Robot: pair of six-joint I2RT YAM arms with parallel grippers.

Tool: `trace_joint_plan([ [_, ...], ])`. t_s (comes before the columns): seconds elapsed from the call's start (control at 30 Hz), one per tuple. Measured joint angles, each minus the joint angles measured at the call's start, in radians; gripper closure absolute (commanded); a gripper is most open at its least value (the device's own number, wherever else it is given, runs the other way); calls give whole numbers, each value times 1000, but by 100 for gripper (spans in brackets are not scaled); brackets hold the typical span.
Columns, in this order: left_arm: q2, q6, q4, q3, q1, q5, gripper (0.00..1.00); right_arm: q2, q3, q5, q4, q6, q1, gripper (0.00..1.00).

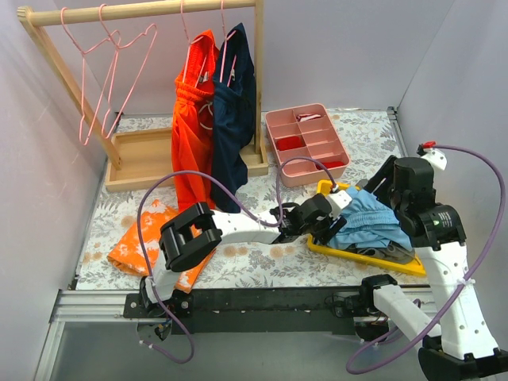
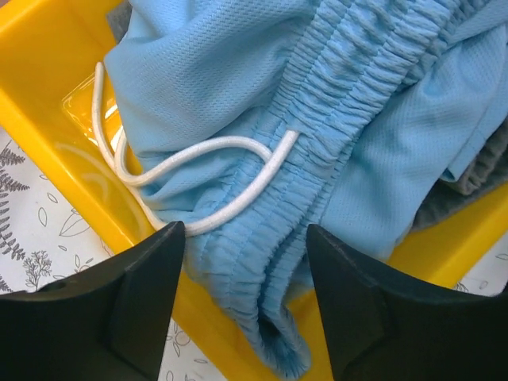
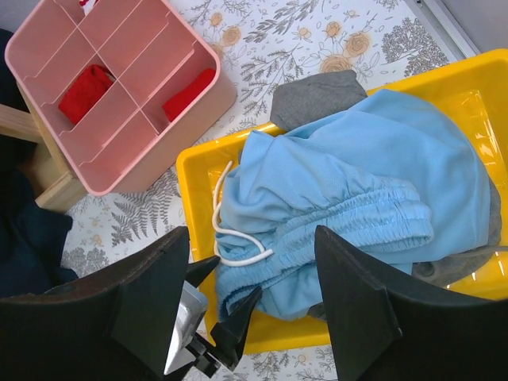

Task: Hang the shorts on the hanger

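Here the left gripper (image 2: 242,238), jaws spread, is close over the shorts (image 2: 230,71).

bright, even light; sharp focus

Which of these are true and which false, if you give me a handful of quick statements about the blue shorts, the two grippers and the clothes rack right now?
1. The light sky-blue fabric shorts lie in the yellow plastic tray. True.
2. The left gripper is shut on the shorts. False: its jaws are open, straddling the gathered waistband.
3. The right gripper holds a pink hanger. False: it is open and empty. The bare thin pink wire hangers hang on the wooden rack.
4. Orange shorts and navy shorts hang side by side on that rack. True.
5. The pink divided plastic organiser is empty. False: red items sit in some compartments.
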Motion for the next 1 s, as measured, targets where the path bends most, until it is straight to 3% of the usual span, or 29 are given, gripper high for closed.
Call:
trace_joint_plan([
  [0.03, 7, 8, 6, 2, -1, -8, 57, 2, 0, -3, 0, 0, 0, 28],
  [0.1, 21, 27, 12, 8, -4, -25, 67, 5, -3, -6, 0, 0, 0, 28],
  [0.13, 28, 36, 14, 13, -5, -36, 79, 5, -6, -8, 1, 0, 0, 28],
  [0.27, 53, 70, 26, 21, -8, -75, 100, 5, -12, -18, 1, 0, 0, 27],
  [0.57, 14, 103, 30, 27, -11, -123, 100, 25, -11, -22, 5, -9, 0, 27],
  [0.77, -160, 85, -20, 106, 14, -147, 100, 55, 22, -36, 5, -34, 0, 26],
  [1.0, -368, 19, -111, 175, 124, -138, 100, 77, 69, -92, 34, -110, 0, 26],
])
